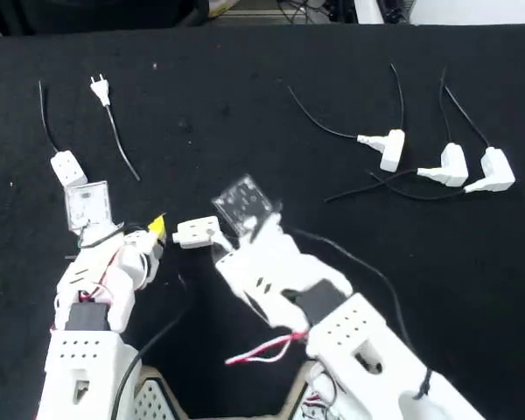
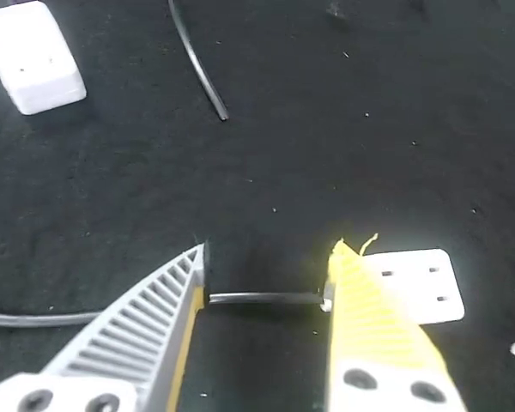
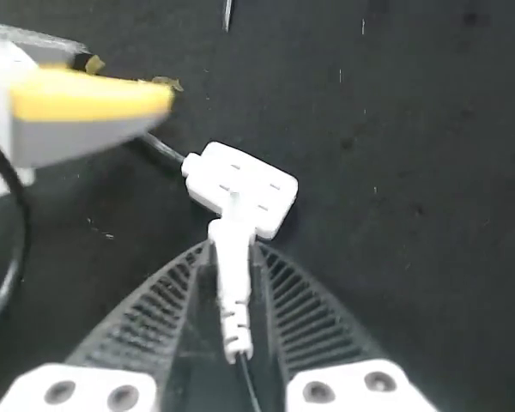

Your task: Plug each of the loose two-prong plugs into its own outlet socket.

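A white outlet socket [image 1: 195,232] lies on the black table [image 1: 245,105] between the two arms. My right gripper [image 3: 232,249] is shut on a white two-prong plug [image 3: 232,296], and the plug's front end meets the socket [image 3: 240,189]. My left gripper [image 2: 262,257] is open just left of that socket [image 2: 412,283], its fingers above the socket's black cable [image 2: 262,298], which runs crosswise from one to the other. Another loose plug [image 1: 100,87] with its cable lies at the far left. A second socket [image 1: 67,166] sits below it.
Three white plug-and-socket pairs [image 1: 389,147] [image 1: 451,164] [image 1: 494,171] with black cables lie at the right. The left arm's yellow fingertip [image 3: 86,99] sits close to the socket in the right wrist view. The table's far edge runs along the top.
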Robot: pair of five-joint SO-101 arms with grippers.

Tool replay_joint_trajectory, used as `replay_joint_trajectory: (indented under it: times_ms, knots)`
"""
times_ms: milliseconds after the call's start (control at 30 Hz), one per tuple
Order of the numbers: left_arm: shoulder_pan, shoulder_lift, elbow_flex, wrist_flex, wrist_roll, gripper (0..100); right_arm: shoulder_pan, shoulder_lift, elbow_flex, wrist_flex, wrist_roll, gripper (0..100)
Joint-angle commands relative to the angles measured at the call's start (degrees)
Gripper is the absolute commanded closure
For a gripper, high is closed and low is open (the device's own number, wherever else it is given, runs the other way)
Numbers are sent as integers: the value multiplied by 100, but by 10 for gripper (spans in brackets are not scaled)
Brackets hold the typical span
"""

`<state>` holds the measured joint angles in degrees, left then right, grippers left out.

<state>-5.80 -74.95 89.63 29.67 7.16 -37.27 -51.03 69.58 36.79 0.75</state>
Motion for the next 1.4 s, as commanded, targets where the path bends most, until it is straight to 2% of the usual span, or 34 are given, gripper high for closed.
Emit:
replay_joint_trajectory:
  times_ms: [0,533,700,967,1067,1367]
  knots:
    - [-110,9,-171,-18,18,766,114,708,-963,343,62,987]
    - [-110,9,-48,-35,-26,766,114,3618,-4602,3024,62,988]
    - [-92,9,-40,-26,-35,766,149,4330,-5121,3376,62,988]
    - [-75,9,13,-53,-35,766,774,4470,-5235,4167,123,988]
    - [-75,9,13,-53,-35,766,932,4391,-4699,3912,484,988]
    - [-75,9,13,-53,-35,766,1793,3424,-2229,1371,1591,988]
